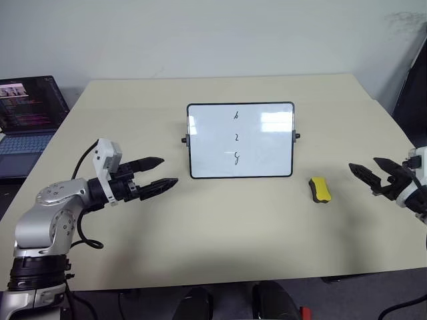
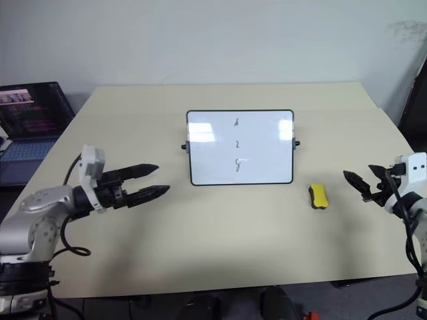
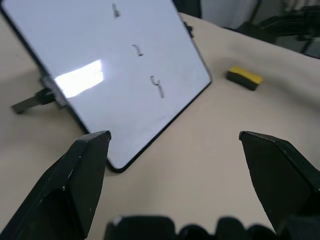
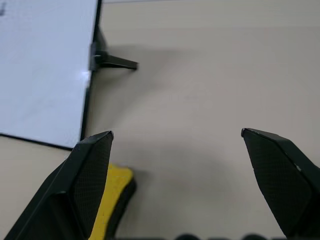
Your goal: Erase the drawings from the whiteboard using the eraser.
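A: From the head camera, what's on the table (image 1: 220, 220)?
B: The whiteboard (image 1: 267, 157) stands propped near the middle, with the drawings (image 1: 236, 137) in a column on its face. The eraser (image 1: 321, 189) lies just off its lower right corner, apart from it.
A: And the arms?
B: The left gripper (image 1: 162, 172) hovers left of the board, the right gripper (image 1: 368, 169) right of the eraser; both have fingers spread and hold nothing.
A: Left wrist view?
B: Spread fingers (image 3: 82, 175), the tilted board and the eraser beyond.
A: Right wrist?
B: Wide fingers (image 4: 90, 180), with the eraser's yellow end beside one, unheld.
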{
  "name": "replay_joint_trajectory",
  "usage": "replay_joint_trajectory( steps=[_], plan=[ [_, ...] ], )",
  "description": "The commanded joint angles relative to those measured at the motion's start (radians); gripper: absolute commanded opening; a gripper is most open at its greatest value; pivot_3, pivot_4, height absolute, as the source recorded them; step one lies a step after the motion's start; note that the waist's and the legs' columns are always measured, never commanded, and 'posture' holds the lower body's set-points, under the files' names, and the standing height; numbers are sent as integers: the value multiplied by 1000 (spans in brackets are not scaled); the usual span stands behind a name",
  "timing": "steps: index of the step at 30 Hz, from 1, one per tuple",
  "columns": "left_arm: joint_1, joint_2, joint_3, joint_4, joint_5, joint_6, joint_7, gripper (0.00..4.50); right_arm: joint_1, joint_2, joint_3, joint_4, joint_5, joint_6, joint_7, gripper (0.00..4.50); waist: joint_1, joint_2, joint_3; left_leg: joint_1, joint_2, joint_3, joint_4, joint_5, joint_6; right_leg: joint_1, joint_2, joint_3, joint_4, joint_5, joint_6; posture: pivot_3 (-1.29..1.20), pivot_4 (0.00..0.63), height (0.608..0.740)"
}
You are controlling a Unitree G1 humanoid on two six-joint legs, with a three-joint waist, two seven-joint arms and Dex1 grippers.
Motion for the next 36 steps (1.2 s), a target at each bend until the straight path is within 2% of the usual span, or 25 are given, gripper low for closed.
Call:
replay_joint_trajectory(
  steps=[1,10,16,25,29,36],
  plan=[
    [-33,42,-9,40,-6,-11,-81,4500,12,-49,-6,-33,48,20,89,4432,0,0,0,0,0,0,0,0,0,0,0,0,0,0,0,0,150,740],
    [-61,93,-70,127,2,-8,-255,4500,85,-160,42,-18,75,74,293,4432,1,0,0,0,0,0,0,0,1,0,0,-1,0,0,0,0,150,740],
    [-68,120,-104,161,32,-46,-325,4500,107,-190,77,14,57,51,377,4432,-1,0,0,0,0,0,0,-1,1,0,0,0,0,0,0,0,150,740],
    [-96,104,-109,197,70,-111,-317,4500,35,-162,121,76,1,2,325,4432,-1,0,0,0,0,0,0,-1,1,0,0,0,-1,0,0,0,150,740],
    [-90,86,-113,190,89,-148,-300,4500,-1,-132,172,74,-60,-9,240,4432,0,0,0,0,0,0,0,-1,1,0,-1,0,0,0,0,0,150,740],
    [-73,67,-108,179,123,-233,-276,4500,-62,-68,211,-10,-48,132,96,4432,0,0,0,0,0,-1,0,-1,1,-1,-1,0,0,0,0,0,150,740]
  ],
)
